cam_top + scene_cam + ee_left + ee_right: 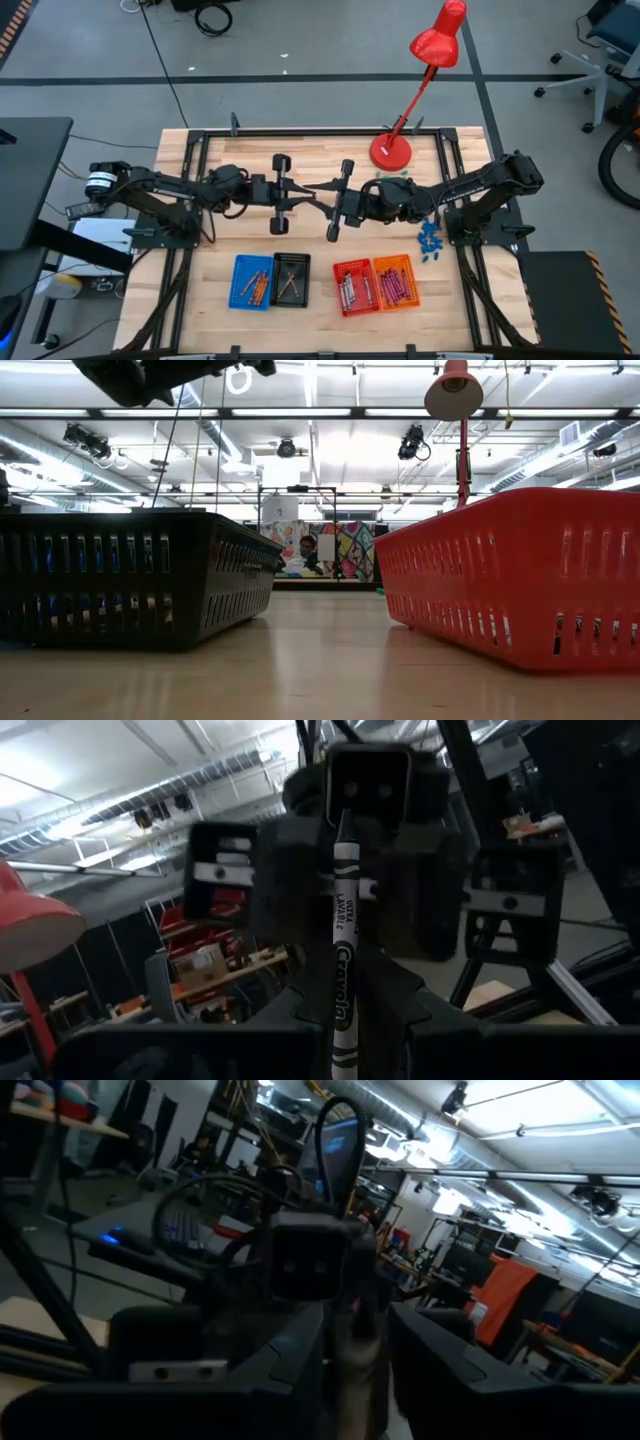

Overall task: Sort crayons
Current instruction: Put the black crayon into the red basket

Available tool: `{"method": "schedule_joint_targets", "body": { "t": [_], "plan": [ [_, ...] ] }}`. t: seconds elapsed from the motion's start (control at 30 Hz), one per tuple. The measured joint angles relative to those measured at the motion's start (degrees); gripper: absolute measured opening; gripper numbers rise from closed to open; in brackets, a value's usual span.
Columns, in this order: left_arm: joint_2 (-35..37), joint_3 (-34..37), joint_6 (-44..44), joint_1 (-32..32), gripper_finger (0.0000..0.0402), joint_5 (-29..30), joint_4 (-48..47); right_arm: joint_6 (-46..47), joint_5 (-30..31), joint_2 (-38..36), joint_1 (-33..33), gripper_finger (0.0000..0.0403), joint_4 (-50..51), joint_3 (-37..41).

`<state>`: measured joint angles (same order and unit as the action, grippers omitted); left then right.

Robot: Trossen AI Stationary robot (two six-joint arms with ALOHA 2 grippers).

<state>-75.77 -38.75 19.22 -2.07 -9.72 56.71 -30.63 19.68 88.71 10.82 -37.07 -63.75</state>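
Light wood tabletop [310,300] w/ dark metal frame along its edges. Four small baskets in a row near the front edge: blue basket [252,281] touching black basket [291,278], then a gap, then red basket [354,286] touching orange basket [395,282]; each holds crayons [255,287]. Red desk lamp [391,151] stands w/ its round base at the rear, right of centre. Small blue chunks [430,241] lie loose right of the orange basket. Tiny green bits [392,176] just in front of the lamp base.

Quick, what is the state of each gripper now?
Left gripper: shut on a grey crayon.
Right gripper: it is closing on the same crayon's other end.
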Motion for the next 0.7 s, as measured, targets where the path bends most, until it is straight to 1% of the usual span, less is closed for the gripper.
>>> {"method": "schedule_joint_targets", "body": {
  "t": [0.2,0.53,0.7],
  "plan": [
    [-1.21,-0.27,0.07,0.00,0.0039,0.00,1.00,-0.17,0.22,0.00,-0.03,0.0095,-0.38,0.00],
    [-1.16,-0.27,0.07,0.00,0.0039,0.04,1.86,0.23,0.35,0.00,-0.03,0.0024,1.02,0.00],
    [-1.16,-0.27,-0.08,0.00,0.0039,0.32,1.81,0.22,1.83,0.00,-0.03,0.0023,1.09,0.00]
  ]
}}
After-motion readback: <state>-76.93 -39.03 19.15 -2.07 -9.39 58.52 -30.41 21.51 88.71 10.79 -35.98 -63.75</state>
